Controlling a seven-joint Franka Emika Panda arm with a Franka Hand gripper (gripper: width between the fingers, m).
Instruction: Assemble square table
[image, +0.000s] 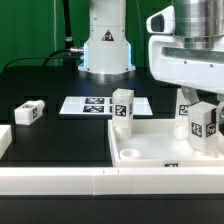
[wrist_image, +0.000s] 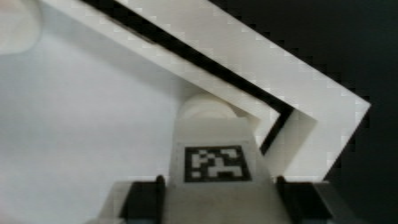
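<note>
The white square table top (image: 160, 143) lies at the front of the exterior view's right. One white tagged leg (image: 122, 108) stands upright at its far corner on the exterior view's left. My gripper (image: 202, 108) is over the corner on the exterior view's right, shut on a second tagged leg (image: 204, 122) that stands upright there. In the wrist view this leg (wrist_image: 217, 150) sits between my two fingers (wrist_image: 148, 200), with my gripper (wrist_image: 221, 202) close to the top's raised rim (wrist_image: 267, 70) at the corner. A third leg (image: 28, 113) lies loose on the black table at the exterior view's left.
The marker board (image: 92, 104) lies flat behind the table top, near the robot base (image: 106, 50). A long white rail (image: 55, 181) runs along the front edge, and another white piece (image: 5, 140) sits at the exterior view's left edge.
</note>
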